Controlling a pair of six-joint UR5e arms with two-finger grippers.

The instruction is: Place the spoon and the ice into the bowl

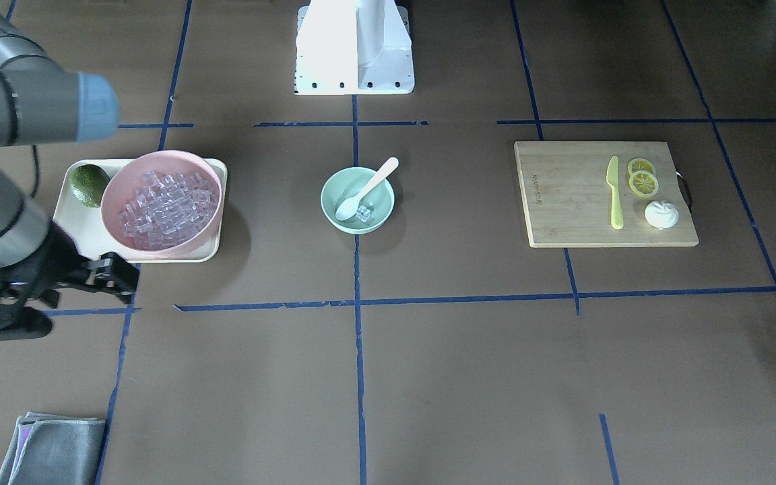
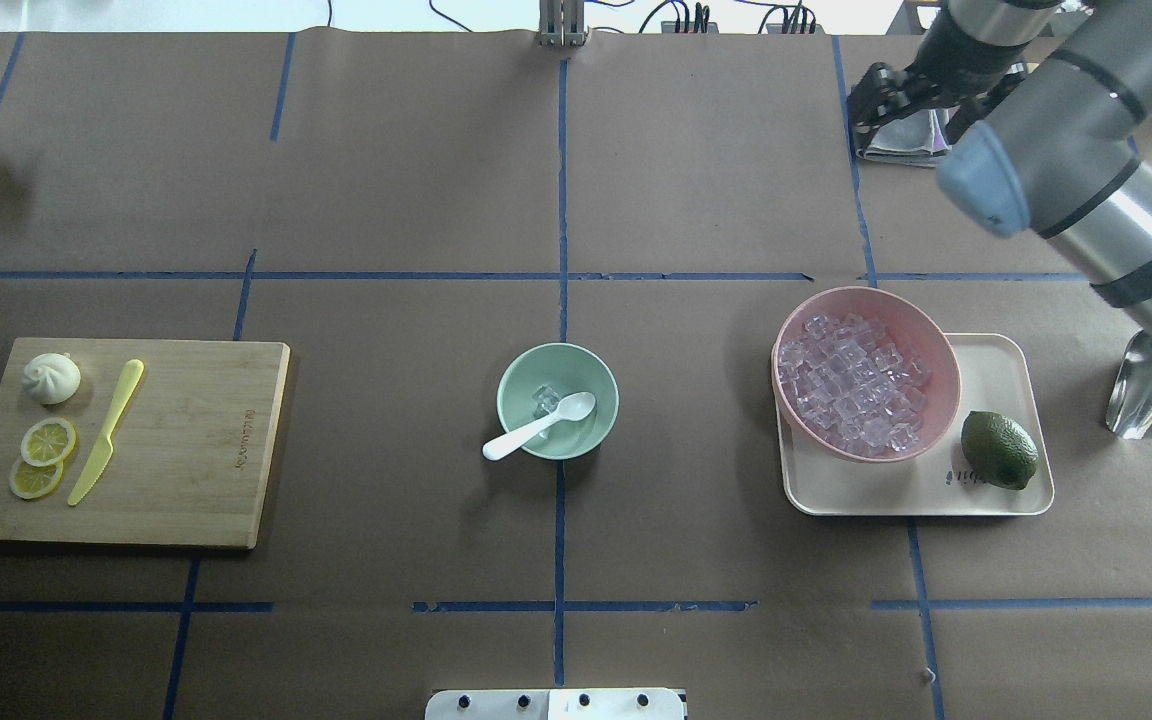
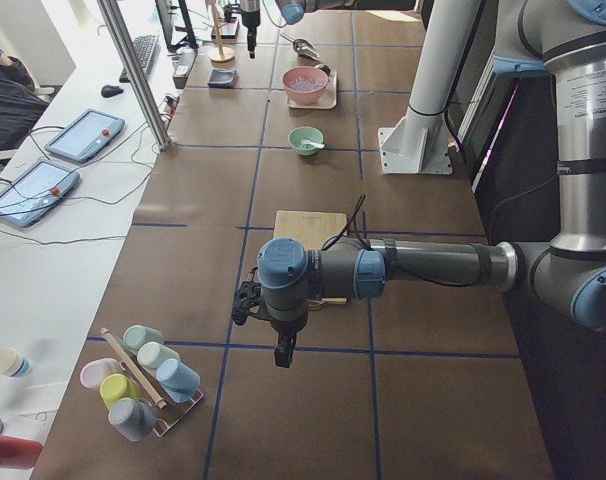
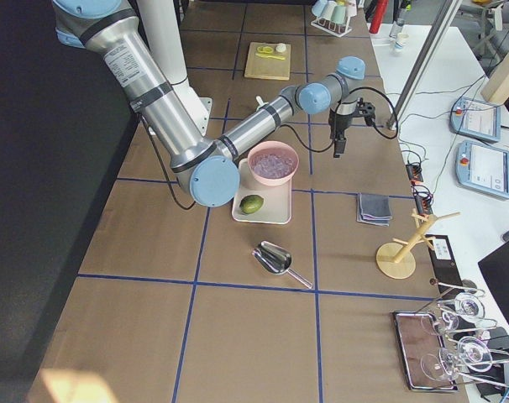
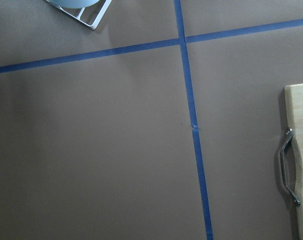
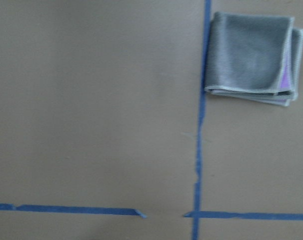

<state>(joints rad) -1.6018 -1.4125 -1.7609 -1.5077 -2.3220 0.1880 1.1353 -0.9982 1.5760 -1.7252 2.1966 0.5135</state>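
Note:
The mint-green bowl [image 1: 384, 214] [image 2: 599, 423] stands at the table's middle. The white spoon [image 1: 364, 192] [image 2: 536, 427] lies in it, scoop inside and handle over the rim. One clear ice cube [image 1: 364, 213] [image 2: 545, 400] lies in the bowl beside the scoop. My right gripper [image 1: 125, 276] [image 2: 871, 105] hangs above the table beyond the tray, holding nothing I can see; I cannot tell how its jaws stand. My left gripper [image 3: 283, 355] shows only in the exterior left view, beyond the cutting board; I cannot tell whether it is open or shut.
A pink bowl [image 1: 110, 187] [image 2: 941, 350] full of ice cubes and an avocado [image 2: 999, 450] sit on a cream tray [image 2: 936, 500]. A cutting board [image 2: 186, 450] holds a yellow-green knife [image 2: 106, 432], lemon slices and a bun. A metal scoop [image 2: 1151, 395] and grey cloth [image 6: 251, 55] lie nearby.

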